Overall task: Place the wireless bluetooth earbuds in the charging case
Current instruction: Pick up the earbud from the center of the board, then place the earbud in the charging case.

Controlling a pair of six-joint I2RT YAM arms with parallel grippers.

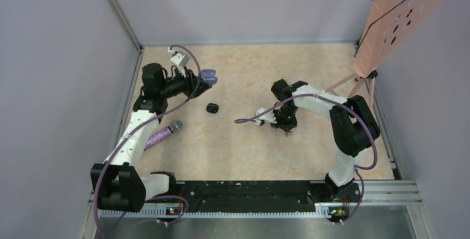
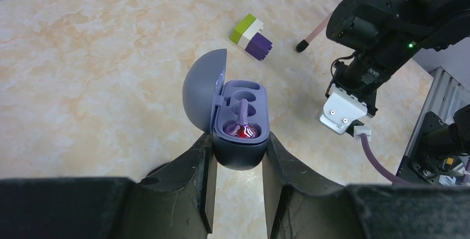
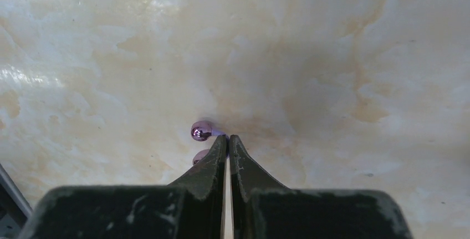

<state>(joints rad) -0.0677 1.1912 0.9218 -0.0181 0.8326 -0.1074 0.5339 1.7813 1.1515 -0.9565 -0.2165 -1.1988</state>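
In the left wrist view my left gripper (image 2: 238,150) is shut on the dark base of the purple charging case (image 2: 239,158). Its lid (image 2: 202,86) stands open to the left. One shiny purple earbud (image 2: 243,131) sits in the near socket, and the far socket (image 2: 245,90) is empty. In the top view that gripper (image 1: 206,78) holds the case above the far left of the table. My right gripper (image 3: 228,139) is down at the tabletop with its jaws shut. A second purple earbud (image 3: 200,131) lies at its tips, its stem running in between them.
A green, white and purple block (image 2: 252,36) lies beyond the case. A small black piece (image 1: 212,108) rests mid-table. A purple microphone-like object (image 1: 163,133) lies by the left arm. A pink perforated stand (image 1: 399,17) rises at the far right. Grey walls enclose the table.
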